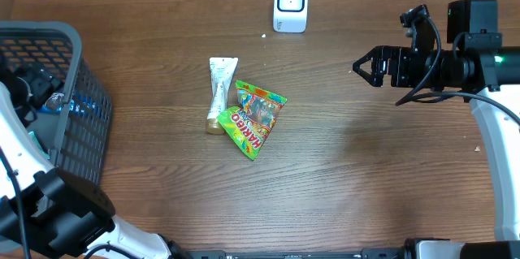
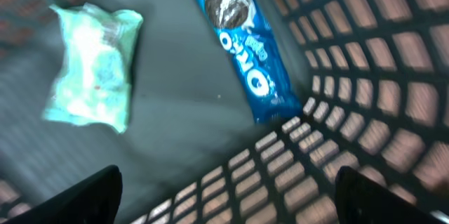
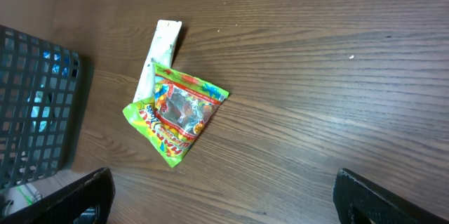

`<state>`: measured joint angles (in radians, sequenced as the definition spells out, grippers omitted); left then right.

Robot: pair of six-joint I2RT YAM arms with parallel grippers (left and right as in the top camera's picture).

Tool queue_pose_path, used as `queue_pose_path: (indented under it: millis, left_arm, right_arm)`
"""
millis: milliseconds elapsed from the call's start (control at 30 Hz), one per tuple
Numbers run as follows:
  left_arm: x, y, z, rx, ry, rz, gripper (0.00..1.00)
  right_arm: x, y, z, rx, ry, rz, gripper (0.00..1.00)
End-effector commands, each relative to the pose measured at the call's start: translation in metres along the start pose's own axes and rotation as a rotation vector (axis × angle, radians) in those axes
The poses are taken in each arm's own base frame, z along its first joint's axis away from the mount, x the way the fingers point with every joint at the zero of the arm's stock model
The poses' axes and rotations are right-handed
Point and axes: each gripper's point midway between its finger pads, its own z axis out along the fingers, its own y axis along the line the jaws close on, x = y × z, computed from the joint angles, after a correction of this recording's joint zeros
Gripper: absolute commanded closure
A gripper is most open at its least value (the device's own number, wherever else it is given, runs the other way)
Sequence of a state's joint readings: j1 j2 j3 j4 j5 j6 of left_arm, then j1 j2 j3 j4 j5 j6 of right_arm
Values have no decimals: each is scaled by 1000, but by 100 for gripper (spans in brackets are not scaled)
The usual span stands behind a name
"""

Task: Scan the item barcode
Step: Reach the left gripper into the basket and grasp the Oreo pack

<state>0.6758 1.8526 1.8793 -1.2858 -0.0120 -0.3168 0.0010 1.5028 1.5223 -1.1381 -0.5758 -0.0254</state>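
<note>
So the left pincer [image 2: 228, 182] is hanging inside the dark grey plastic mesh basket [image 1: 81, 113] at the left edge of the counter [image 1: 366, 178], with its fingers [image 2: 77, 196] sitting wide apart and gripping nothing, not touching anything either as far as I can tell. Below it the long blue Oreo cookie pack [image 2: 245, 41] is lying right against the basket wall, and the pale mint-green crinkly packet [image 2: 95, 66] is lying well apart from it on the basket floor. I'm guessing one of those is the item to scan.

What's worrying me: the Oreo pack is hugging the mesh, so a finger could be catching the grid or jamming between pack and wall. The wrapper also looks slick, so it could be slipping out on the lift. And the small white barcode scanner [image 1: 291, 3] is sitting at the far edge of the counter, a long carry away.

The right pincer [image 1: 363, 66] is hovering over the right side, spread fully apart and empty. The green Haribo gummy bag [image 1: 256, 117] and the white tube [image 1: 219, 88] are lying mid-counter, touching each other
</note>
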Motion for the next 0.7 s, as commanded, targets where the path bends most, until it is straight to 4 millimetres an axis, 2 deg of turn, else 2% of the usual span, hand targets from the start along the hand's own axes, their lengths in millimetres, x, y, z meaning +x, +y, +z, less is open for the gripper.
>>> queue_pose_path:
  millis: [0,267,500,667]
  left_arm:
    - [2,-1,29,6,-9,-149,12]
    - [-6,-8,94,74,-112,-255,14]
    - [13,-19,151,97,-130,-220,12]
    - [29,-28,179,92,-98,-194,11]
  right_arm:
    - [-5,5,-4,-5,-16,-16,0]
    - [-4,5,-4,-6,-14,-14,0]
    - [0,5,-4,-5,1,-4,0]
    - [2,5,-4,-4,9,6,0]
